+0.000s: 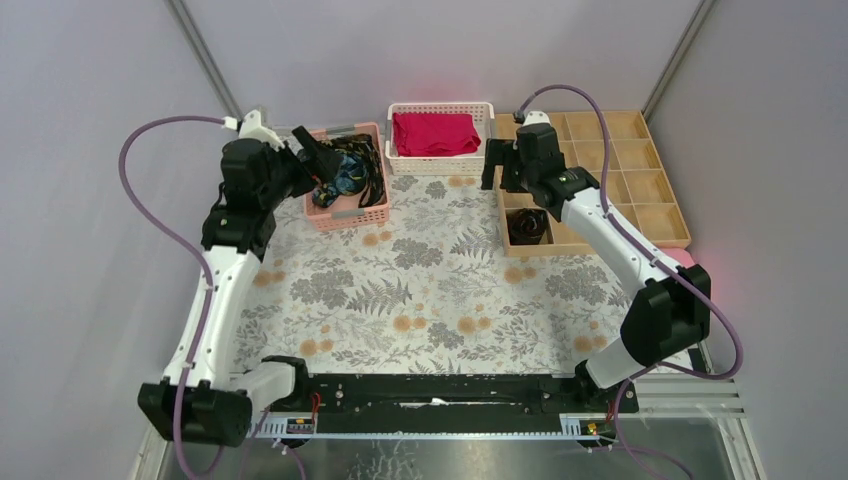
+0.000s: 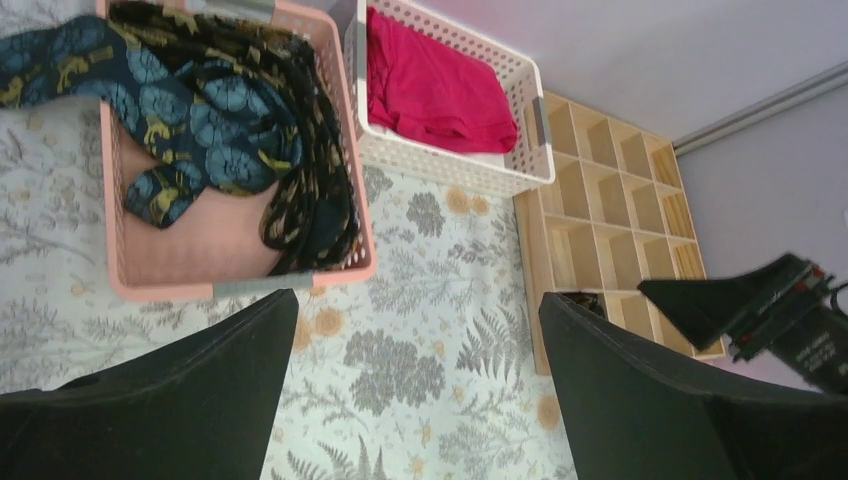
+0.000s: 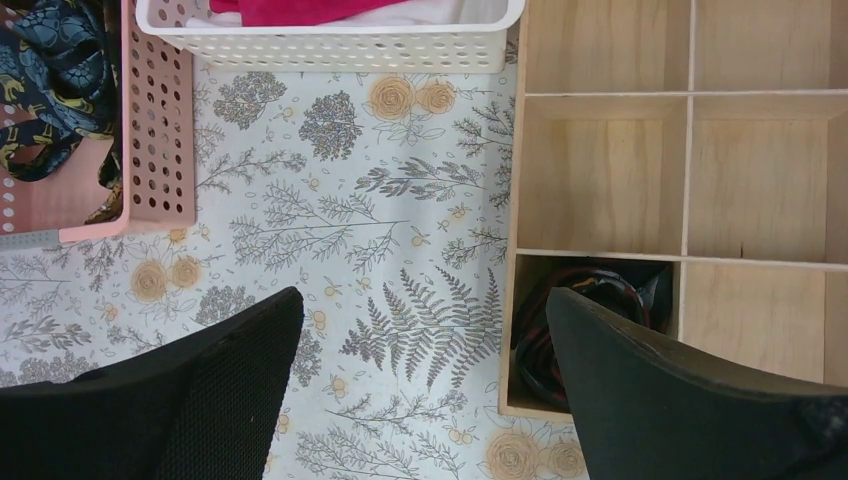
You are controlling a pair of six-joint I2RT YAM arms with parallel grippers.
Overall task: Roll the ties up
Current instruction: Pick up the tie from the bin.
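Observation:
Several loose ties (image 1: 350, 168), black with blue-teal and gold patterns, lie heaped in a pink basket (image 1: 345, 218) at the back left. In the left wrist view the blue-teal tie (image 2: 200, 115) drapes over the basket's left rim and the gold one (image 2: 318, 180) lies along its right wall. One rolled tie (image 1: 528, 225) sits coiled in the near-left cell of the wooden tray (image 1: 640, 190); that coil (image 3: 545, 330) is half hidden behind a finger. My left gripper (image 1: 322, 170) (image 2: 415, 298) hangs open over the basket's left edge, holding nothing. Left of the tray, my right gripper (image 1: 503, 168) (image 3: 425, 292) stands open and holds nothing.
A white basket (image 1: 440, 108) holding a folded red cloth (image 1: 435, 133) stands at the back centre, between the pink basket and the tray. The floral tablecloth (image 1: 430, 290) covers the table. Something pink (image 1: 682, 258) shows at the right edge behind the right arm.

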